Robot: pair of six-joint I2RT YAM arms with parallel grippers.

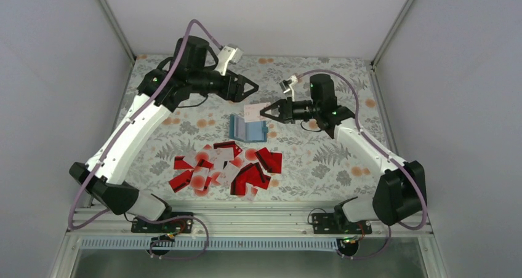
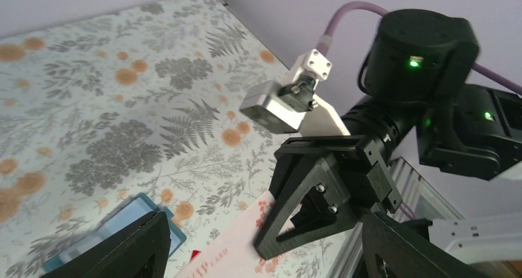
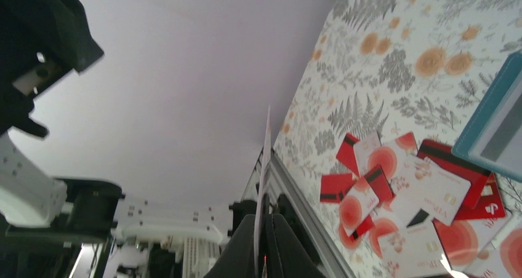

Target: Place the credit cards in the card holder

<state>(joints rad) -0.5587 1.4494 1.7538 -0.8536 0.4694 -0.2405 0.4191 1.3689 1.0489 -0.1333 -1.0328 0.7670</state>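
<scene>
Robot test cell in a lab, seen from above. Plain pale panel walls [image 1: 246, 13] enclose three sides, joined by metal corner posts [image 1: 114, 23]. Two robot arms, left [image 1: 132, 133] and right [image 1: 363, 144], are bolted to an aluminium rail [image 1: 246, 218] along the frame's bottom. A floral cloth [image 1: 345, 167] covers the table.

Pale card [image 2: 237, 247]: faint lettering along its lower edge; "CARD" reads clearly, and the blurred letters before it look like "VIP".
White card in the heap [image 3: 440, 195]: a short line of small print starting "VI"; the rest is too small to read.
Red card beside it [image 3: 489, 209]: a small white emblem, not legible.
</scene>
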